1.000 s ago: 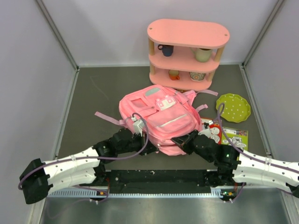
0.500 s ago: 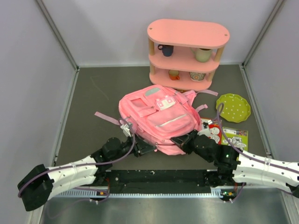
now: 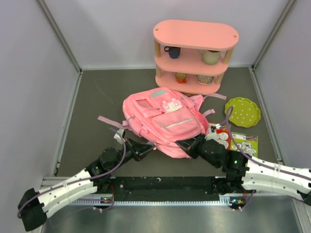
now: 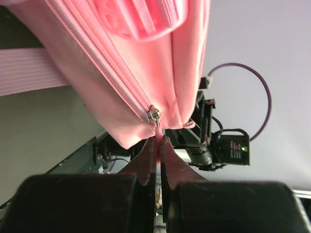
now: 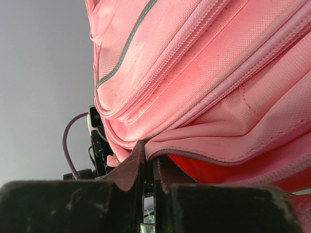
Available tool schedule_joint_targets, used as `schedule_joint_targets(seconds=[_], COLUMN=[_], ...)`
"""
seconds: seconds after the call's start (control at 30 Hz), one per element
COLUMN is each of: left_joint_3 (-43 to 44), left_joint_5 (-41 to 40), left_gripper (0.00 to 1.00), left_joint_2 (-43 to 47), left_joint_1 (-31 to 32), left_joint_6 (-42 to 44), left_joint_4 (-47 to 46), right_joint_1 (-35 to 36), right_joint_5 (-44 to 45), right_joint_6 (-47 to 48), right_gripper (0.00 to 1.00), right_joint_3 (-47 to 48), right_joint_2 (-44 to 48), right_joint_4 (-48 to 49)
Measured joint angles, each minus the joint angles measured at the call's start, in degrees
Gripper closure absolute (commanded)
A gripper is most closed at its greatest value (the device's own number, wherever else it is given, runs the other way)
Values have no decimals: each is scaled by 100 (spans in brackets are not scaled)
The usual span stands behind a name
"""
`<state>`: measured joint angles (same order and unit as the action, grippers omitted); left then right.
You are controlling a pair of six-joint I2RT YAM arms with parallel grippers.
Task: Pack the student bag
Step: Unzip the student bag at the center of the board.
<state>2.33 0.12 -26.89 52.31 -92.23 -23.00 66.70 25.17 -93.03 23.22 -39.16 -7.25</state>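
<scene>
Top external view: both arms lie low and stretched out over the table, meeting at the near edge of the bag. One arm runs in from the near-left corner, with the left gripper at the bag's near-left side. The other comes from the near right, with the right gripper at the near-right corner.

From the left wrist, the left gripper has its fingers pressed together on the pink tab of the zipper pull, just below the bag. From the right wrist, the right gripper is clamped on a fold of fabric at the bag's lower edge.

The bag lies front up in the middle of the table, between the arms and the shelf. Its long axis runs diagonally — far left to near right — with the grey-green patch end pointing away from the arms, toward the shelf.
</scene>
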Motion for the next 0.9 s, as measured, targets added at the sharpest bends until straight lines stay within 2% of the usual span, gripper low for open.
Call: schedule_joint_targets(seconds=[0.23, 0.47, 0.67, 0.77, 0.87, 0.9], left_joint_3=[2, 7, 376, 549, 686, 728], left_joint_5=[-444, -1016, -1808, -1985, -2116, -2135], left_gripper=[100, 100, 100, 100, 85, 64], left_joint_2=[881, 1558, 1626, 1626, 1624, 1624], left_joint_1=[0, -2, -17, -17, -17, -17], left_joint_6=[-118, -321, -70, 116, 348, 439], left_joint_4=[1932, 2876, 4183, 4522, 4789, 4843], right_joint_1=[2, 2, 2, 2, 2, 2], right_joint_5=[-59, -98, -105, -136, -188, -199], right_joint_6=[7, 50, 125, 162, 203, 216], right_gripper=[100, 100, 100, 100, 100, 100], right_joint_3=[-166, -199, -197, -197, -197, -195], right_joint_2=[-2, -2, -39, -144, -247, -273], right_joint_4=[46, 72, 120, 170, 186, 190])
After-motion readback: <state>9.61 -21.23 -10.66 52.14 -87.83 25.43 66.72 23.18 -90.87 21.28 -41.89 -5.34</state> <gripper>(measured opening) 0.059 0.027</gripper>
